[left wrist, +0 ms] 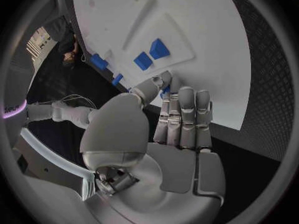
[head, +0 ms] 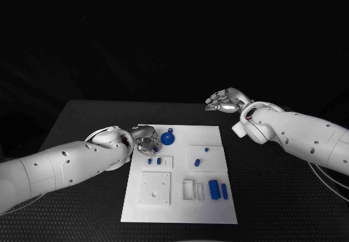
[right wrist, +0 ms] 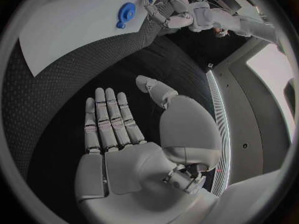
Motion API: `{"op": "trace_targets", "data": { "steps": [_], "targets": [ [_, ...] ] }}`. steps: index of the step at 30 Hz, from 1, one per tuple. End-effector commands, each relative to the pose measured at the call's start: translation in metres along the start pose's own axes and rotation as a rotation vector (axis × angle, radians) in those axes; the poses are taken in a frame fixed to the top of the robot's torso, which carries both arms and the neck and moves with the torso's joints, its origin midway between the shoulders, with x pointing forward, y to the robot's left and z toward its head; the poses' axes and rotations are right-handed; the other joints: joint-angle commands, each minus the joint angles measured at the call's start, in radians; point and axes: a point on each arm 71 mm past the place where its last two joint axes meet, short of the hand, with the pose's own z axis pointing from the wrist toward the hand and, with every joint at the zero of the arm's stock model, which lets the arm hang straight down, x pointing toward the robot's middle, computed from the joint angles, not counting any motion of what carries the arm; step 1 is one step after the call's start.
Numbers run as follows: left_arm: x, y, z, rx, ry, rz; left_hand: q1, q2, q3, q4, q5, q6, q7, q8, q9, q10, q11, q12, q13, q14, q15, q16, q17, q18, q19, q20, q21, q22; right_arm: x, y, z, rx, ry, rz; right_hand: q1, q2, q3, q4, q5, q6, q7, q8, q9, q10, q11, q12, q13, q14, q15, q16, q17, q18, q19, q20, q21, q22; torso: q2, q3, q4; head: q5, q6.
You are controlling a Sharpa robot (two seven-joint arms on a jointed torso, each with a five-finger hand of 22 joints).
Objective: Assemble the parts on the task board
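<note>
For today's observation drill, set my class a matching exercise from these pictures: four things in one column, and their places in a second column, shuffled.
Things:
1. left hand
2. right hand
3. round blue part
4. tall blue block

Places:
A. off the task board, above the black table
B. board's near right area
C. at the board's far left corner
D. board's far edge, beside the left hand

Pairs: 1-C, 2-A, 3-D, 4-B
</note>
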Motion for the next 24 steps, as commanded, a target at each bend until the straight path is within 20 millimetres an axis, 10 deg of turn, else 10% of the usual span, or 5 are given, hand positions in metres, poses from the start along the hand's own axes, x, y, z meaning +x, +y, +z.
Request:
{"op": "trace_targets", "data": {
  "steps": [1,24],
  "targets": [
    [0.0132,-0.0018,-0.0004,0.001,0.056,0.0,0.0,0.007,0.005,0.0,0.004,0.016,0.007,0.004,-0.001,0.006,-0.002,-0.005,-0.001,0.001,-0.008,0.004,0.001,0.009,0.006,-0.104,0.002,0.002,0.0007,0.0008,0.0,-0.008,0.006,-0.006,-0.002,0.003,-0.001,-0.004,0.003,-0.002,0.009,0.004,-0.002,0.01,0.0,-0.005,0.0,0.002,0.008,-0.003,-0.001,-0.017,0.004,0.0,-0.006,0.002,0.0,0.0002,0.0005,-0.002,-0.002],
    [0.0133,0.0004,-0.0009,-0.012,0.051,0.001,0.001,0.006,0.006,-0.002,0.004,0.016,0.007,0.004,-0.002,0.008,-0.003,-0.006,-0.001,0.001,-0.008,0.004,0.001,0.009,0.007,-0.105,0.001,0.002,0.0002,0.0004,-0.0001,-0.007,0.005,-0.007,-0.002,0.003,-0.001,-0.004,0.003,-0.002,0.009,0.004,-0.002,0.011,0.0,-0.006,0.0,0.002,0.008,-0.003,-0.002,-0.017,0.005,0.0,-0.008,0.003,-0.001,-0.0002,0.0005,-0.004,0.001]
  ]
}}
